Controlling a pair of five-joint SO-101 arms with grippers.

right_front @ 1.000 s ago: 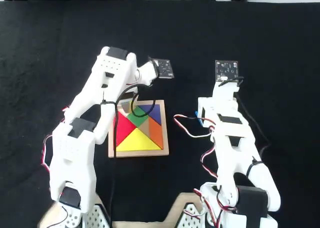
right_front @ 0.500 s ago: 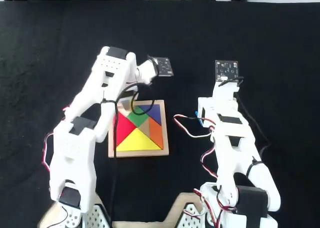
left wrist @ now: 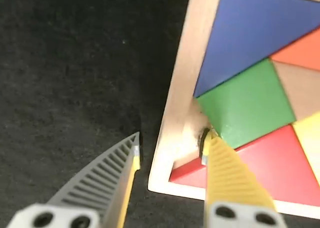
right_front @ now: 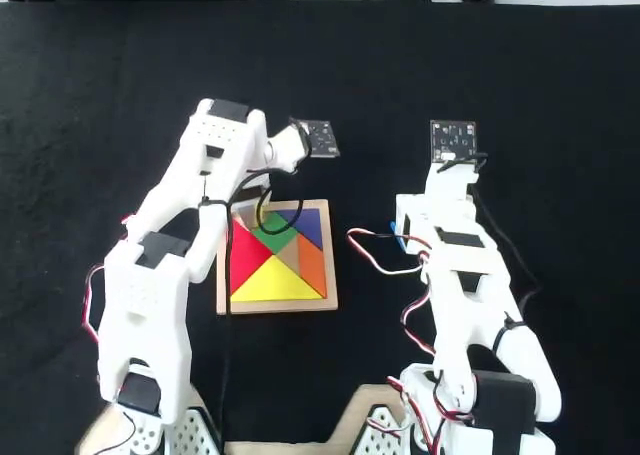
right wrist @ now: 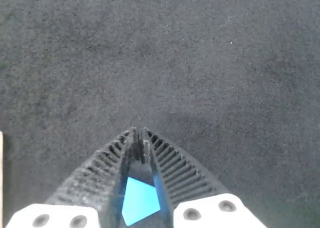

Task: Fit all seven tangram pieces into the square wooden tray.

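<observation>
My left gripper (left wrist: pixel 171 138) stood with its ribbed fingers apart, straddling the smooth wooden tray's (left wrist: pixel 182 87) rim at its eleven o'clock corner — one tip by the green square (left wrist: pixel 245 102) inside, the other over the fuzzy black cloth (left wrist: pixel 75 62). My right gripper (right wrist: pixel 138 133), toward two o'clock from the tray, pinched a flat light-blue piece (right wrist: pixel 140 200).

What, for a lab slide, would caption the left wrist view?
Open left tool straddles a corner of the wooden tray, one fingertip inside the bare gap beside the green square and red triangle.
</observation>
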